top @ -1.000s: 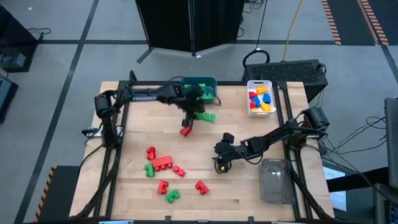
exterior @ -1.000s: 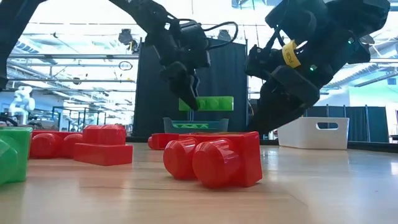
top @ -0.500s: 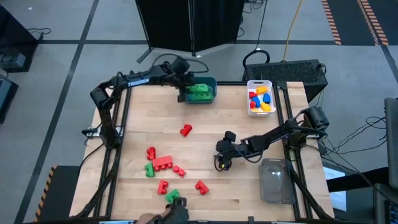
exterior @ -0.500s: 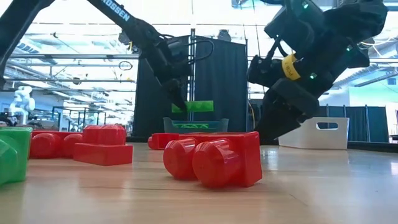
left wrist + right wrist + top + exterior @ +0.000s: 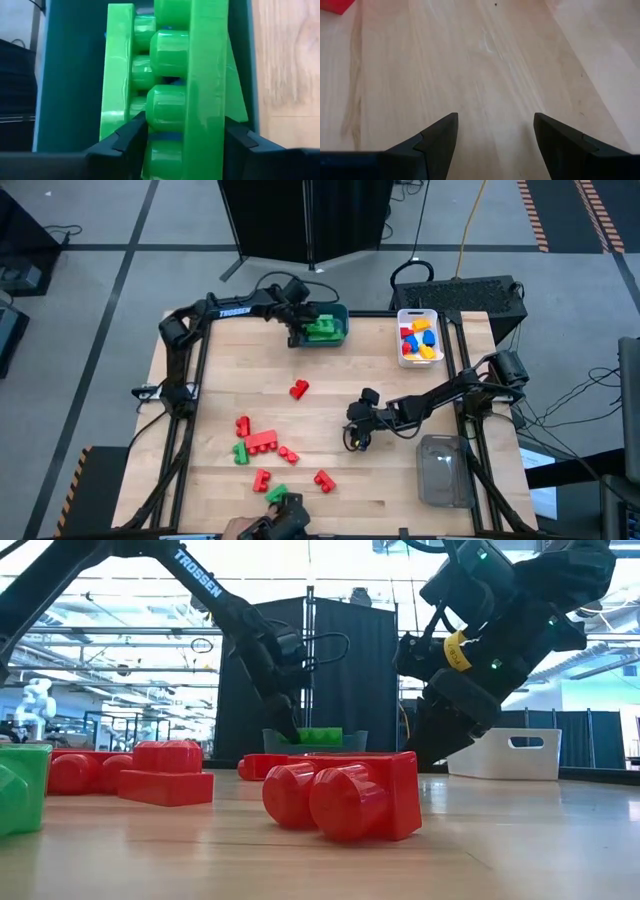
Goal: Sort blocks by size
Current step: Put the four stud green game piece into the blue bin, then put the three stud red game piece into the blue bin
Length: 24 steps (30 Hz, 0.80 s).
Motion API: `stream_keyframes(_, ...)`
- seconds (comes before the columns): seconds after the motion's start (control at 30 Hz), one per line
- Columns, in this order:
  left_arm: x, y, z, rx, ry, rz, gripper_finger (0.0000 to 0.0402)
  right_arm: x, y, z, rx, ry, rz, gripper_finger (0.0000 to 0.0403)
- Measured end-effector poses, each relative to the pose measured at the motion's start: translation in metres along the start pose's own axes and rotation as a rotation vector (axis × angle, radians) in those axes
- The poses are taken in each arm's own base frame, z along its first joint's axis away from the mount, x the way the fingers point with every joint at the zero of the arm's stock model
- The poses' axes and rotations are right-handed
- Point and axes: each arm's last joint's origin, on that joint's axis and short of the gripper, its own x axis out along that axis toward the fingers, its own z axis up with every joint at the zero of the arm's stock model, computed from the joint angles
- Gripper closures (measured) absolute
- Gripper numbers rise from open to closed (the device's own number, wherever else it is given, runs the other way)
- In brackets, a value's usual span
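Left gripper (image 5: 303,330) reaches over the teal bin (image 5: 340,311) at the table's far edge, left of centre. Its fingers straddle a long green block (image 5: 200,75), long axis running straight ahead of the fingers, studs to one side. Whether they clench it or have let go cannot be told; the block sits low inside the bin against another green brick (image 5: 117,80), so release looks near.

Loose red and green blocks (image 5: 262,442) lie toward the near-left part of the table, one small red block (image 5: 299,389) alone near the middle. All glossy moulded plastic with round studs, on bare pale wood.

Right gripper (image 5: 352,442) hangs low right of centre, fingers apart over bare wood, holding nothing. It is the nearer arm to the loose cluster.

White bin (image 5: 418,315) of mixed bricks sits at the far right; a clear bin (image 5: 443,470) at the near right.
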Motion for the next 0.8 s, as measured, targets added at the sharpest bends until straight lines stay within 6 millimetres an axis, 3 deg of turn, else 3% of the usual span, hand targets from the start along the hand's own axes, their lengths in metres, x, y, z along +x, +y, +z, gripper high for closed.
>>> stream_keyframes(0.23, -0.009, -0.001, 0.005, 0.003, -0.01, 0.043, 0.0169, 0.0, 0.0, 0.0, 0.001, 0.001, 0.002, 0.0156)
stream_keyframes(0.53, -0.069, -0.007, 0.014, -0.018, -0.021, 0.094, 0.0143, 0.0, 0.0, 0.0, 0.016, 0.001, 0.002, 0.0156)
stream_keyframes(0.8, -0.117, -0.036, 0.014, -0.067, 0.021, -0.032, 0.0142, 0.0, 0.0, 0.0, 0.024, -0.001, 0.004, 0.0156)
